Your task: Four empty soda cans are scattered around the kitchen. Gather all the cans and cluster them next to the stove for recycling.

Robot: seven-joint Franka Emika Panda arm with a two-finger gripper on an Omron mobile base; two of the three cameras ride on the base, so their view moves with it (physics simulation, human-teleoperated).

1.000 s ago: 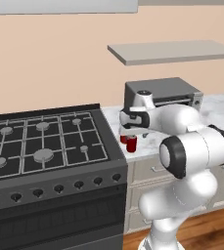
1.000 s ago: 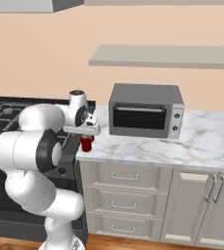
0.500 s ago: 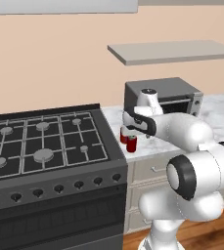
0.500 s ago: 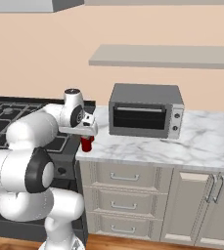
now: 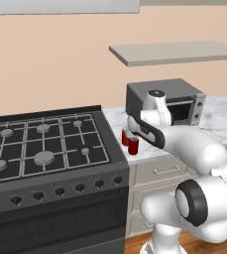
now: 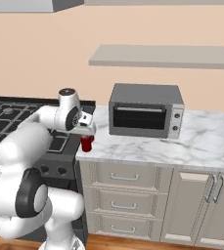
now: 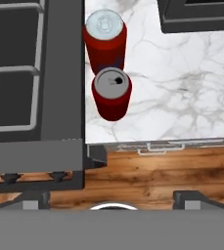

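Setting: domestic kitchen, rendered. Evidence: black gas stove point(image 5: 45, 149) with grid grates, front knobs and oven door; white veined marble counter point(image 6: 201, 141); grey countertop oven point(image 6: 145, 111); grey-beige panelled cabinets point(image 6: 133, 195) with drawer pulls; wall shelf point(image 6: 162, 56); peach walls; wood floor point(image 7: 147, 171).

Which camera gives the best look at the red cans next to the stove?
The hand view: it looks down on both red cans upright on the marble counter beside the stove. In both base views the arm partly hides them.
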